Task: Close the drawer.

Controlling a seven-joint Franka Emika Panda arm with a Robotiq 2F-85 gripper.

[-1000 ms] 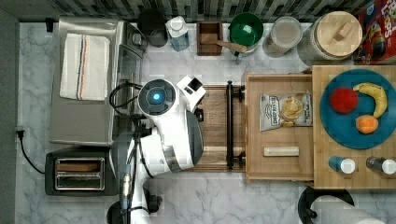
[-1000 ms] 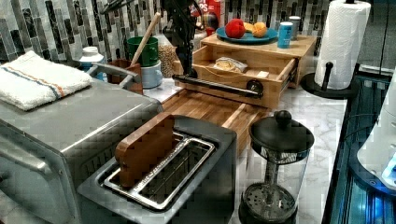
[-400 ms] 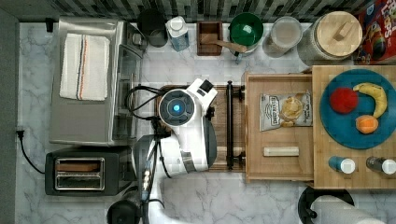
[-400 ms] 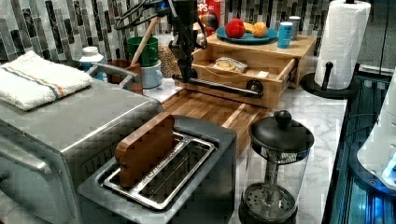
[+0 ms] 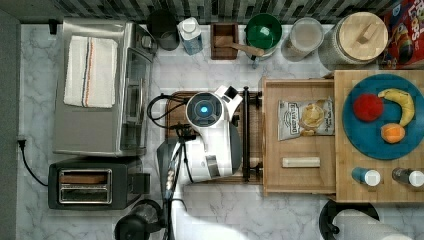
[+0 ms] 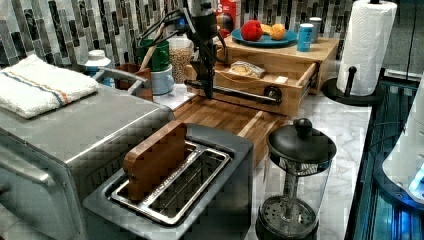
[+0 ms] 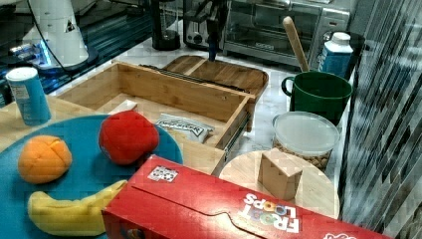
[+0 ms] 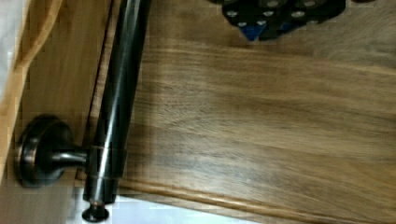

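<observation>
Marble tabletop [image 5: 235, 210] runs under everything in the top view, with the drawer [image 5: 299, 135] pulled out toward the top view's left from under the light wood top holding a blue plate [image 5: 385, 117]. A chip bag [image 5: 306, 118] lies inside it. The arm [image 5: 210, 135] sits over the darker wooden tray [image 5: 175, 107], just beside the black bar handle [image 5: 245, 135].

Left view: the pincer [image 6: 206, 86] hangs down right at the handle [image 6: 240, 93] on the drawer's front, above the tray; can't tell if its fingers are open or closed. A toaster [image 6: 170, 192] and a French press [image 6: 292, 190] are up close.

Right view: the drawer [image 7: 164, 94] is clearly open, the green mug [image 7: 318, 94] off to the right view's right.

Wrist view: the handle [image 8: 116, 107] and its round mount [image 8: 39, 149] run along the drawer front, with dark tray wood [image 8: 261, 126] beside them.
</observation>
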